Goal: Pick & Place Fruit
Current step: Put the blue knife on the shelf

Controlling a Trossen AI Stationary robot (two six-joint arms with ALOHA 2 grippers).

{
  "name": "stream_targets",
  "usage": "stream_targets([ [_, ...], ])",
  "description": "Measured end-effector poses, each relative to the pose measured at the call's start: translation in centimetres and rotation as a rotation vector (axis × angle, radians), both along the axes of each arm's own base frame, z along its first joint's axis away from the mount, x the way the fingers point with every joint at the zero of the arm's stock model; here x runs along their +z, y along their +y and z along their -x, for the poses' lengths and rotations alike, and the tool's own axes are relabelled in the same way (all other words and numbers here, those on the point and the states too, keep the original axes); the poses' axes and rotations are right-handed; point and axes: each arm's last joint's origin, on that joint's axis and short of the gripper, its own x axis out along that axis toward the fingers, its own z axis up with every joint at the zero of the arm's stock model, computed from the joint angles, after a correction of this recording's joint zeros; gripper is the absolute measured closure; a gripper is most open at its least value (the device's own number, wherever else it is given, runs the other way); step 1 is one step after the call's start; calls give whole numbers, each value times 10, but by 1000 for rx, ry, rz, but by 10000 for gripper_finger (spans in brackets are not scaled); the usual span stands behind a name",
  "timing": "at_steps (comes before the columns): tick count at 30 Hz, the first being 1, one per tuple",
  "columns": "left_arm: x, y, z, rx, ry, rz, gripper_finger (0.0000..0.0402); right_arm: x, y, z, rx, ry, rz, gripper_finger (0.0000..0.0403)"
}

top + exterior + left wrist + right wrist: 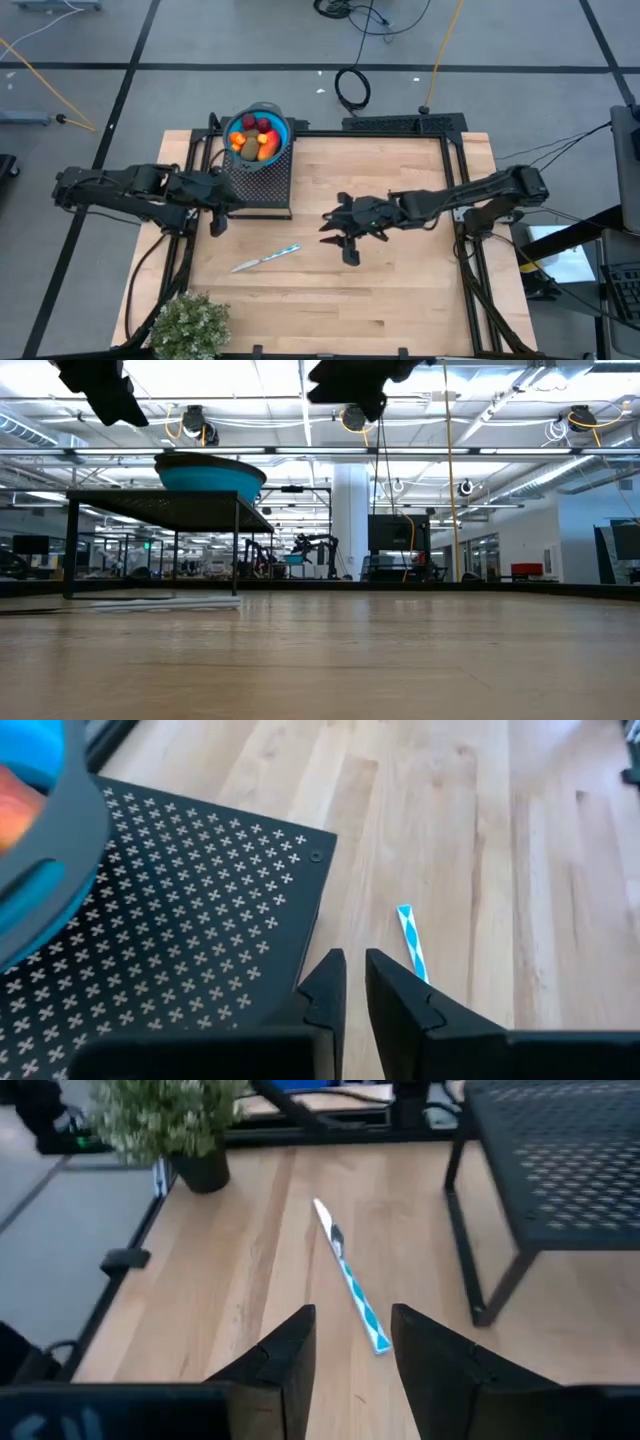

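The fruit, dark red balls, orange pieces and a brown-green oval, lies in a blue bowl. The bowl stands on a black perforated stand at the table's far left; the low view shows the bowl on top of it. My left gripper hovers beside the stand's near left corner, shut but for a thin slit, holding nothing. My right gripper hangs over the middle of the table, open and empty, pointing toward the table's left.
A thin knife with a white-and-blue handle lies on the wood between the two grippers, near the stand's near side. A bushy green plant stands at the near left corner. Bare wood stretches across the table's right half.
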Motion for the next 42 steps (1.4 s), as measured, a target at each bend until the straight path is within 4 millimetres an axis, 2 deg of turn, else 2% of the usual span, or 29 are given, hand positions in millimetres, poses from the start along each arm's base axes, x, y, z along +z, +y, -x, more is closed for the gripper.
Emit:
stream_targets([
  [3, 5, 1, 10, -1, -43, 1, 368, -11, 2, -15, 34, 7, 25, 269],
  [10, 15, 2, 34, 4, -157, 15, 369, -23, 5, -56, 126, 8, 121, 249],
  [14, 17, 3, 44, 14, -189, 33, 371, -37, 3, -73, 189, 33, 99, 235],
  [21, 18, 3, 50, 9, -203, 40, 369, -74, 3, -87, 212, 114, 111, 233],
  [31, 18, 2, 50, -17, -202, 56, 369, -114, -8, -98, 217, 193, 149, 233],
  [42, 18, 2, 50, -21, -201, 60, 369, -135, -16, -133, 230, 190, 189, 234],
])
